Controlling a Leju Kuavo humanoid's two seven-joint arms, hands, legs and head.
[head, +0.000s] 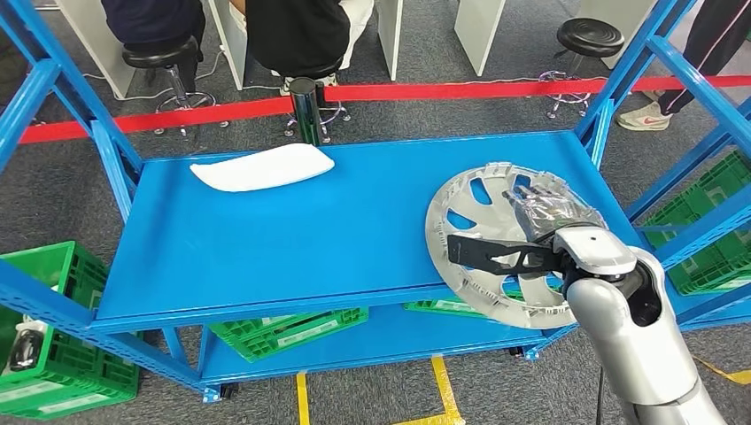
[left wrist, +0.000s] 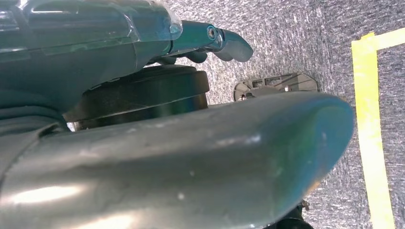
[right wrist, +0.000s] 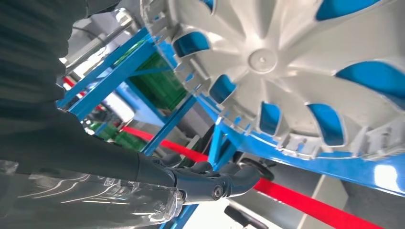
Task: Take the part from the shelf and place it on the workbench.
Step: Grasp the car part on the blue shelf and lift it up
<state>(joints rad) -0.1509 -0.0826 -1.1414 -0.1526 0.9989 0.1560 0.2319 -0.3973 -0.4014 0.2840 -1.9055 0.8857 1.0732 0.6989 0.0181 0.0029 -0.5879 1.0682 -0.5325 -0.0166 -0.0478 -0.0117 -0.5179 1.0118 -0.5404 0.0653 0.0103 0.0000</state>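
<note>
- Shelf (head: 292,221): blue steel rack with a flat blue deck; slanted blue posts at both sides, a second deck below.
- Floor (head: 372,124): grey carpet; yellow tape lines near the rack's front edge and beside the left arm in the left wrist view.
- Crates (head: 53,354): green plastic, one at lower left outside the rack, others on the lower deck and behind the right posts.
- Hubcap (head: 483,217): silver wheel cover with spoke openings, lying on the deck's right front part, its near rim overhanging the front edge. In the right wrist view its ribbed face and clips (right wrist: 286,62) show close, blue deck visible through the openings.
- Right arm (head: 638,345): silver, entering from lower right.
- Right hand (head: 540,217): over the hubcap's right half, fingers stretched flat and apart across the spokes, dark wrist camera bracket reaching left above the near rim. No grip shows; whether it touches the cover cannot be told.
- Left hand (left wrist: 210,40): hangs over carpet, fingers stretched out, nothing held.
- White tray (head: 263,166): shallow, oblong, on the deck's back left, well apart from the hubcap.
- Red barrier tape (head: 443,91): stretched behind the rack past a chrome post (head: 304,111).
- Stools (head: 589,40): black round seats beyond the tape; seated people at white desks.
</note>
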